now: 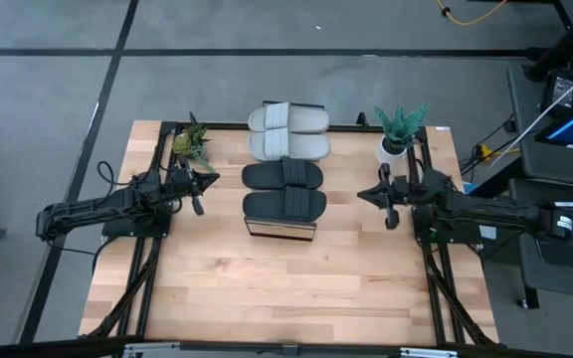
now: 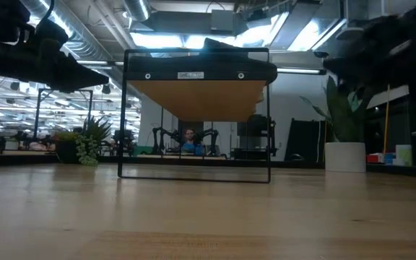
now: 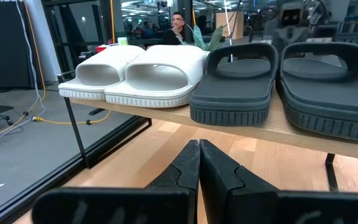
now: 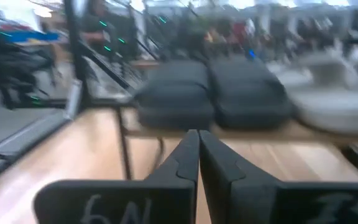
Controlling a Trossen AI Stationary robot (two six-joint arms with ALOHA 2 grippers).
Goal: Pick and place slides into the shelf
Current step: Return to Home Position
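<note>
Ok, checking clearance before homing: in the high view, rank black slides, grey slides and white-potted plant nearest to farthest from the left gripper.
1. Black slides, on the shelf's front half, closest to the left gripper.
2. Grey slides, on the shelf's far end.
3. White-potted plant, beyond the shelf, on the right side.

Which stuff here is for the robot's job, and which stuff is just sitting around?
For the job:
- two light grey slides
- two black slides
- shelf, which all four slides sit on

Just sitting around:
- leafy plant, near the left gripper
- potted plant, near the right gripper
</note>
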